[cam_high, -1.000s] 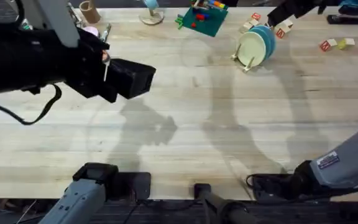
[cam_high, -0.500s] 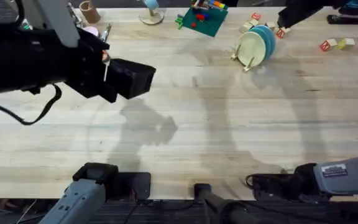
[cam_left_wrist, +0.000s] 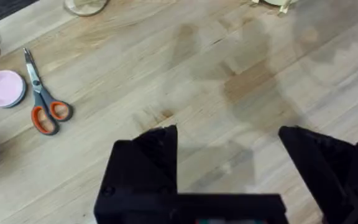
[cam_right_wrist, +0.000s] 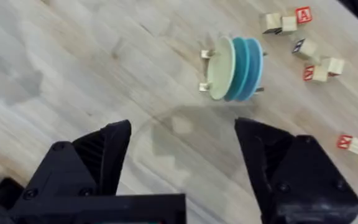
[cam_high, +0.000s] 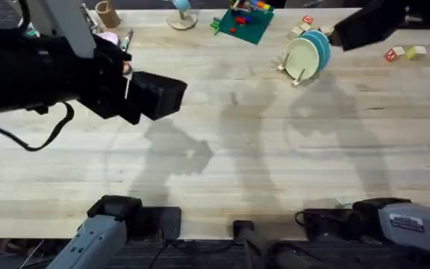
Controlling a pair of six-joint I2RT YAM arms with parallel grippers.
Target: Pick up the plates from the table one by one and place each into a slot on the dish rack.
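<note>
Plates (cam_right_wrist: 236,68) stand upright in dish rack (cam_right_wrist: 205,71) at far right of tabletop (cam_high: 275,149) — pale yellow one in front, blue ones behind, each held in slot between pegs. Right end effector (cam_right_wrist: 182,165) hangs above rack, empty, fingers spread wide. Left end effector (cam_left_wrist: 229,168) raised over left side of tabletop, fingers wide apart, nothing between them. Scissors (cam_left_wrist: 42,99) and pink dish (cam_left_wrist: 4,88) lie near far left edge. Letter blocks (cam_right_wrist: 303,46) scattered near rack; green block board (cam_high: 241,22) at far edge.
</note>
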